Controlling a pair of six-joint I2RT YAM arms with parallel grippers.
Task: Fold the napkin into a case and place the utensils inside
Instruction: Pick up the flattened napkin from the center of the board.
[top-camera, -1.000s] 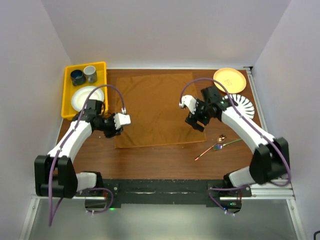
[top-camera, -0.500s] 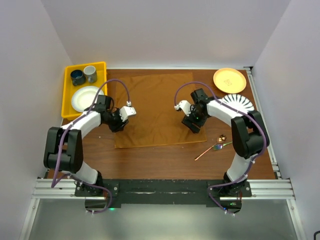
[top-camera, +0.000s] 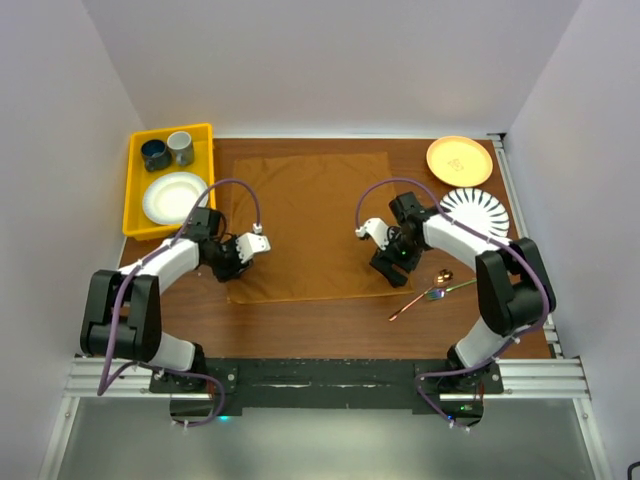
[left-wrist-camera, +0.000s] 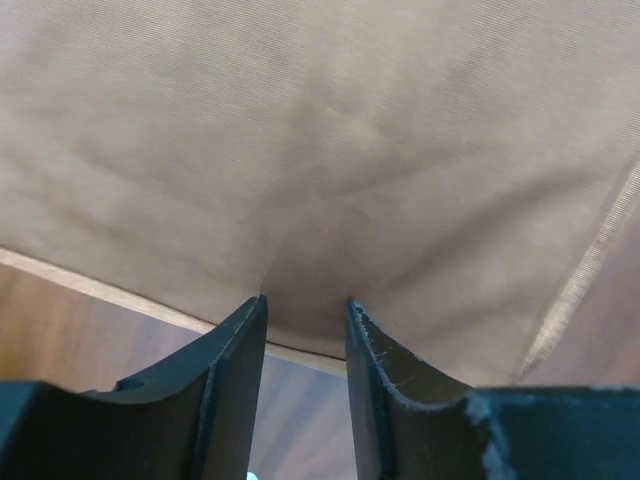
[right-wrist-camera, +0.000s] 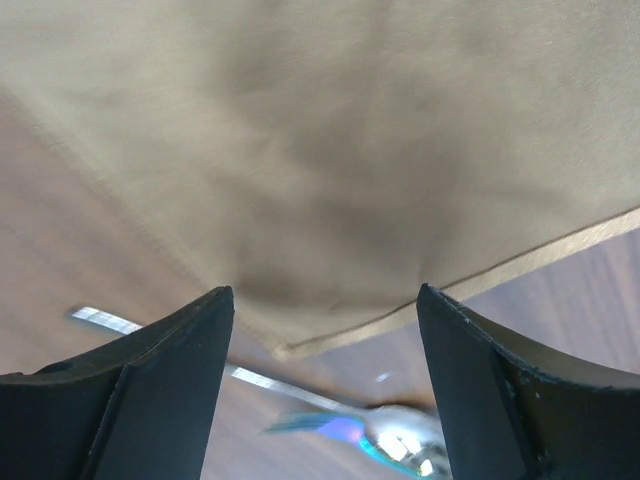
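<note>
The rust-brown napkin (top-camera: 310, 215) lies flat and unfolded in the middle of the table (top-camera: 330, 325), its edges roughly square to the table's. The utensils (top-camera: 432, 294) lie on bare wood just off its near right corner, slanting from near-left to far-right. Both arms bow outward and reach in, wrists tipped down. The left gripper (left-wrist-camera: 305, 310) straddles the napkin's left edge, jaws partly apart, with the cloth puckered between them but not clamped. The right gripper (right-wrist-camera: 325, 300) hovers over the near right corner, jaws wide, holding nothing.
</note>
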